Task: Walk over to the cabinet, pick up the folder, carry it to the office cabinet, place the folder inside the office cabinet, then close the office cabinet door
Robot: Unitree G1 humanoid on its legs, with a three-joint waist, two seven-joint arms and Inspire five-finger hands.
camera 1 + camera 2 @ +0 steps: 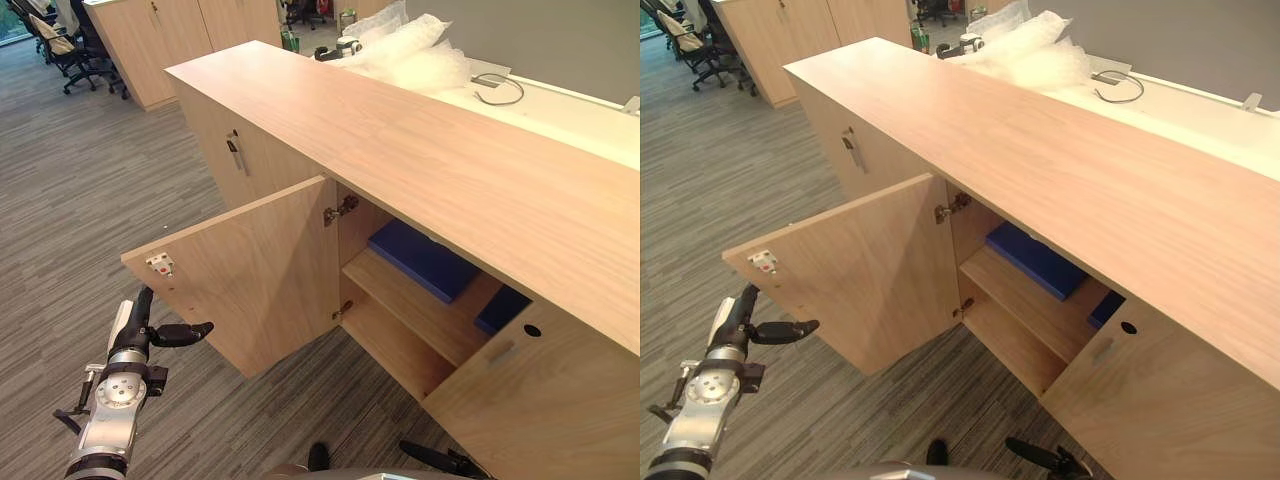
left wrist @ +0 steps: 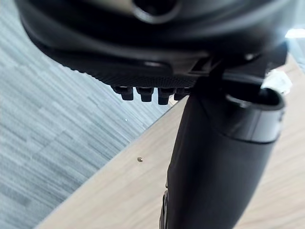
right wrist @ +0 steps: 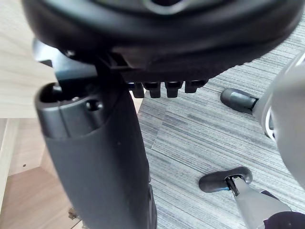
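Nearest you, the left hand (image 1: 145,328) hangs over the grey carpet (image 1: 80,180) with its fingers straight and its thumb stuck out sideways, holding nothing. It sits just beside the free edge of the open cabinet door (image 1: 255,270), below the small white catch plate (image 1: 159,264) at the door's top corner. Your left wrist view puts the door's wood right past the thumb, but you cannot tell whether it touches.

Your right hand (image 3: 95,157) shows in its own wrist view above the carpet, fingers relaxed and empty.

The door swings out from its hinge (image 1: 340,210) and leaves the office cabinet (image 1: 420,150) open. Inside, the blue folder (image 1: 425,258) lies flat on the upper shelf (image 1: 420,305). A second blue item (image 1: 500,310) lies to its right, partly hidden behind the shut neighbouring door (image 1: 550,400).

Further along, the cabinet's other shut door carries a metal handle (image 1: 235,152). Behind the long wooden top you have a white desk (image 1: 560,110) with crumpled bubble wrap (image 1: 410,50) and a looped cable (image 1: 497,90). Office chairs (image 1: 70,50) stand far off at the back.
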